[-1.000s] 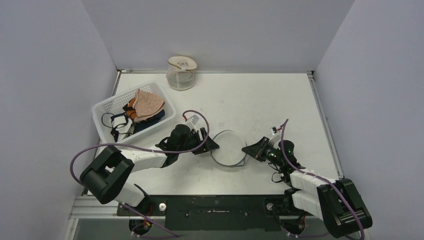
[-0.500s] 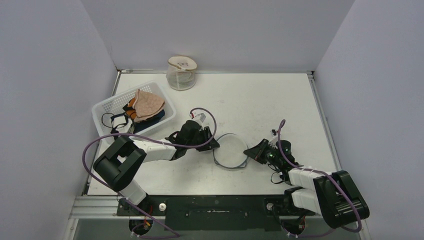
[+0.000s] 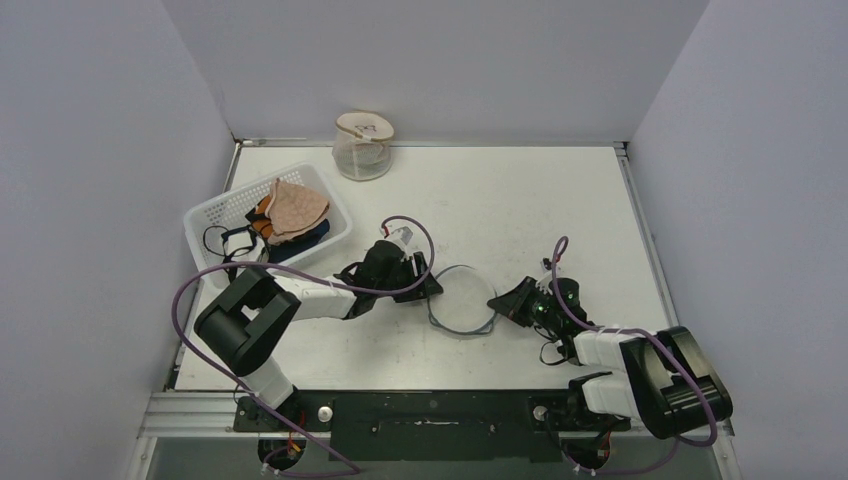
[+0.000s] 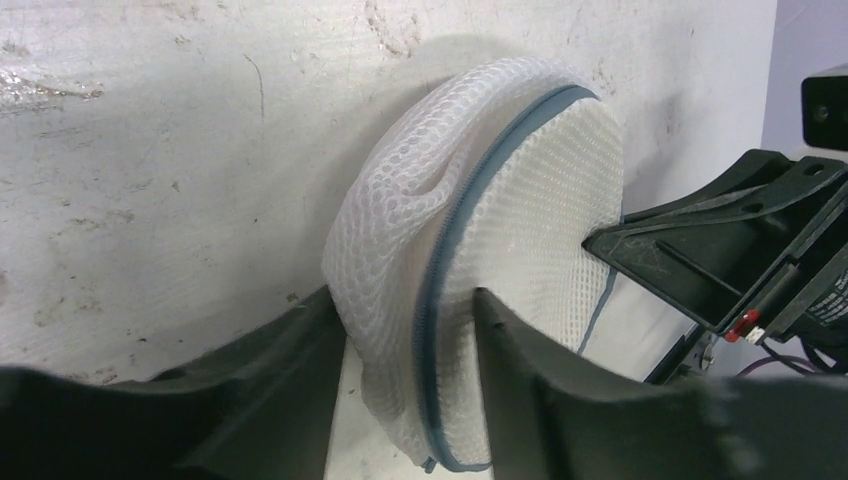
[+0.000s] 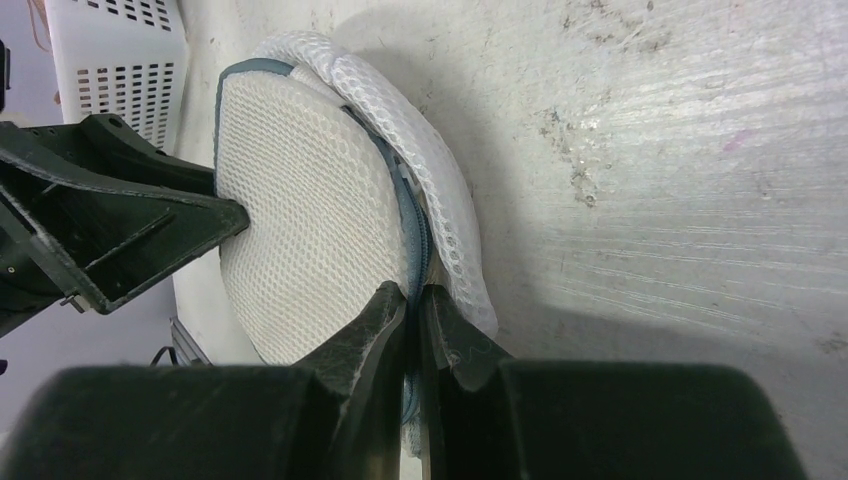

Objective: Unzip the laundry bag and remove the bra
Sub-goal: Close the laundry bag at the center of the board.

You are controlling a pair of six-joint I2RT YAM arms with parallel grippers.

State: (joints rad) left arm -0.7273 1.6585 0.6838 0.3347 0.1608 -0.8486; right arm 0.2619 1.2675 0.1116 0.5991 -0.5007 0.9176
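Note:
The laundry bag (image 3: 460,302) is a round white mesh pouch with a blue-grey zip along its rim, lying on the table between the two arms. My left gripper (image 3: 430,290) is closing on its left edge. In the left wrist view the fingers (image 4: 405,300) straddle the mesh rim (image 4: 520,230) with the zip between them. My right gripper (image 3: 497,300) is at the bag's right edge. In the right wrist view its fingers (image 5: 415,292) are shut tight on the zip strip of the bag (image 5: 310,230). No bra shows inside the bag.
A white slotted basket (image 3: 200,215) at the left holds beige, orange and dark garments (image 3: 292,212). A see-through mesh bag with a beige top stands at the back. Grey walls close the table on three sides.
The left arm has moved slightly, with its gripper still at the bag's left edge. The bag has shifted slightly right. The right gripper stays on the bag's right rim.

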